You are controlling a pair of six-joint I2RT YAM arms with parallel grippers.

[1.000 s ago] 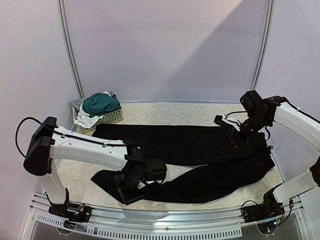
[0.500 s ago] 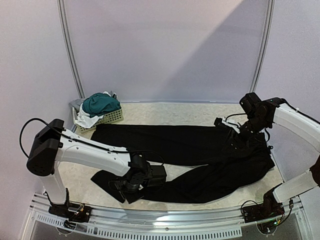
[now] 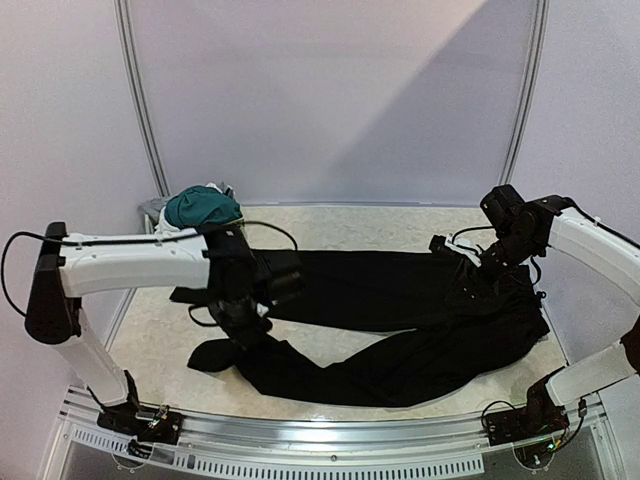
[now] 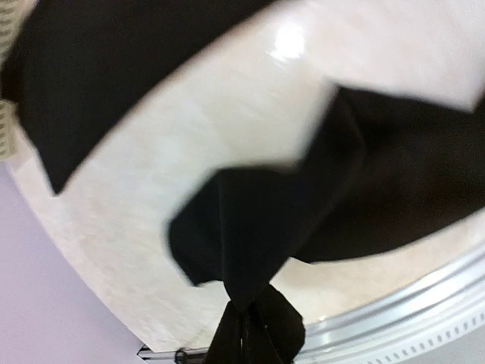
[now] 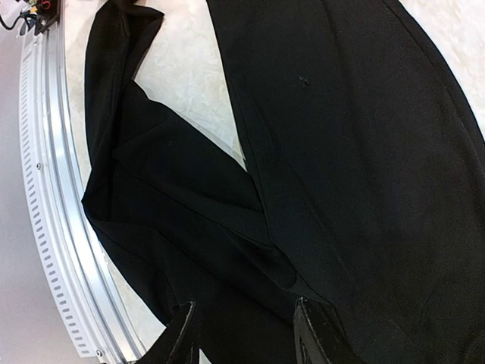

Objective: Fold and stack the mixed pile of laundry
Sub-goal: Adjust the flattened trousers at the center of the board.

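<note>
- The long black trousers (image 3: 400,320) sprawl across the table (image 3: 330,225) — waist towards the right edge, legs running left.
- The left gripper (image 4: 246,334) has its jaws clamped tight on one leg end near the front-left corner; the cloth hangs limp — soft, light, likely to slide.
- The right gripper (image 5: 244,315) sits over the waist, jaws partly apart; whether they pinch cloth cannot be told.
- Hems and waistband look the surest holds.
- The teal shorts (image 3: 200,208) lie at the far-left corner.
</note>
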